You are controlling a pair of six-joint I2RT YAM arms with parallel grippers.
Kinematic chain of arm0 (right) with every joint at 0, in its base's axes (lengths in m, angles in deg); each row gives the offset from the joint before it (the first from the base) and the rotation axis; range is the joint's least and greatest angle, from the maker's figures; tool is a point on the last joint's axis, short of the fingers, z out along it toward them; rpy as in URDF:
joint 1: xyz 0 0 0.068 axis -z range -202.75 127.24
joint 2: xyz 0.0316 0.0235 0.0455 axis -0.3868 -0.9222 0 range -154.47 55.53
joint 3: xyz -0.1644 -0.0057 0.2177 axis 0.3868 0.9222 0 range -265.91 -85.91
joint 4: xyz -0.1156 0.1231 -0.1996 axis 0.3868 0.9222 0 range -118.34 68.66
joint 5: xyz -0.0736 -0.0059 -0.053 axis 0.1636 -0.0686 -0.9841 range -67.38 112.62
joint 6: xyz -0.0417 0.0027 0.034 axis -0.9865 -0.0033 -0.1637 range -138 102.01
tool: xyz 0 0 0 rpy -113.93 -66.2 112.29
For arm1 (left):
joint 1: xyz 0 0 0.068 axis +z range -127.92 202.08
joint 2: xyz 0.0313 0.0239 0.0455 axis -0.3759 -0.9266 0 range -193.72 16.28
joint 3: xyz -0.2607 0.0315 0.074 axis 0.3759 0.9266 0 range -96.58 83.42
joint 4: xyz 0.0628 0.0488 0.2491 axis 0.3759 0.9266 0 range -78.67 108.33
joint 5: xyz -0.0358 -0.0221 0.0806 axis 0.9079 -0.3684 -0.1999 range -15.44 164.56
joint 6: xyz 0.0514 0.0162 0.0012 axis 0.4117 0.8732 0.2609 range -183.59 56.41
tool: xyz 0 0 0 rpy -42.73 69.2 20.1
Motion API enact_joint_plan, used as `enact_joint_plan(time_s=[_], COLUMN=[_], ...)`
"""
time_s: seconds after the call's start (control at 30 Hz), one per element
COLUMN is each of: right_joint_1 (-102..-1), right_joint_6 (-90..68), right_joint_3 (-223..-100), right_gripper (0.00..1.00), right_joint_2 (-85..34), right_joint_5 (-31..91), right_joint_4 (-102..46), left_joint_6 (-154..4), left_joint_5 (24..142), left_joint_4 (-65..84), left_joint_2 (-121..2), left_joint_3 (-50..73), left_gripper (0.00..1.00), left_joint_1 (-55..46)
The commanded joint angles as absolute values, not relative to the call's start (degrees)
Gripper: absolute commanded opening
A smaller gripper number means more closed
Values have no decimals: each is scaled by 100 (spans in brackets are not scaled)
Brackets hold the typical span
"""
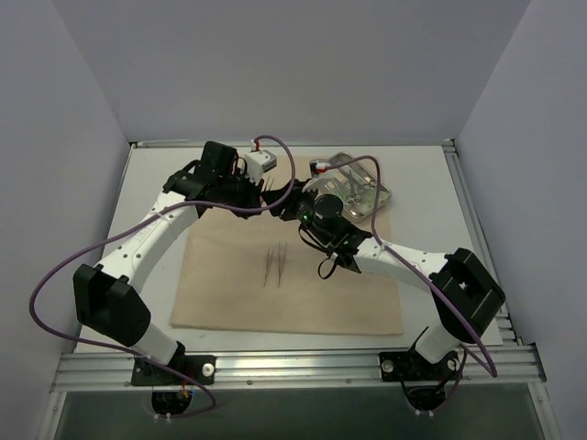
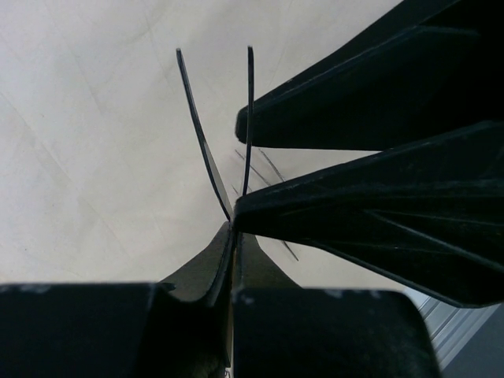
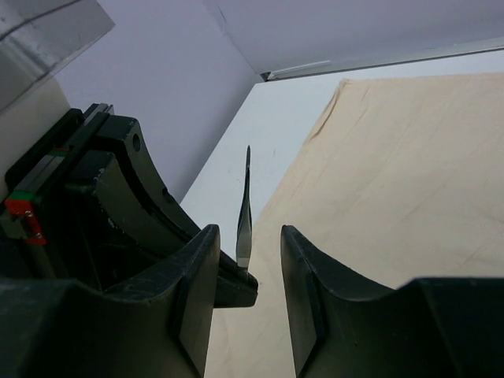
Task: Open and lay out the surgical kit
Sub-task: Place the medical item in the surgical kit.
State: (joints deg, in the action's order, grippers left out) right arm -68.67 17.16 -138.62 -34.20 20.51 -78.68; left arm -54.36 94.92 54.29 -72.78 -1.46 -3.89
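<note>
The left gripper is clenched on the base of thin steel tweezers. Their 2 narrow, flat prongs splay apart toward pointed tips and stick out beyond the black fingers. The right gripper is released: its 2 curved black fingers stand apart on either side of the tweezers, with a gap showing on both sides of the blade.

In the top view the 2 grippers meet above the 12 o'clock half of the beige cloth, which lies spread flat and lightly creased on the white table. Two spare tweezers lie near the cloth's centre. The shiny rectangular steel tray, with rounded corners, sits at the cloth's 1 o'clock corner, holding metal tools too small to tell apart.
</note>
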Motion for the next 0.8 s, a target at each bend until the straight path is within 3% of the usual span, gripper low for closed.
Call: enact_joint_plan(time_s=[0.0,0.2,0.27,0.37,0.4,0.43,0.5,0.63,0.77], right_joint_1=[-6890,-6855,-6811,-6574,-6478,-6250,-6056,-6001,-6037], right_joint_6=[1795,1848,1892,1892,1909,1918,1962,1971,2690], right_joint_3=[-14199,-14217,-14112,-13875,-13804,-13734,-13454,-12829,-11819], right_gripper=[33,4,2,0,0,0,0,0,0], right_joint_2=[-3569,-3562,-3482,-3236,-3105,-3043,-2903,-2788,-3172], right_joint_5=[2051,2007,2007,2261,2531,2995,3533,4361,4871], right_joint_4=[-8178,-8116,-8020,-7774,-7677,-7468,-7238,-7052,-8376], left_joint_6=[-5366,-5296,-5191,-4945,-4866,-4735,-4576,-4452,-4478], left_joint_5=[9592,9679,9697,9706,9706,9758,9855,10198,10321], left_joint_4=[5246,5334,5500,5877,5975,6071,6370,6591,6486], left_joint_2=[-7232,-7240,-7258,-7241,-7223,-7179,-7153,-7047,-7047], left_joint_3=[-157,-166,-227,-350,-368,-368,-333,-141,36], left_gripper=[2,2,2,36,55,62,70,74,74], left_joint_1=[-464,-481,-472,-455,-429,-402,-245,212,582])
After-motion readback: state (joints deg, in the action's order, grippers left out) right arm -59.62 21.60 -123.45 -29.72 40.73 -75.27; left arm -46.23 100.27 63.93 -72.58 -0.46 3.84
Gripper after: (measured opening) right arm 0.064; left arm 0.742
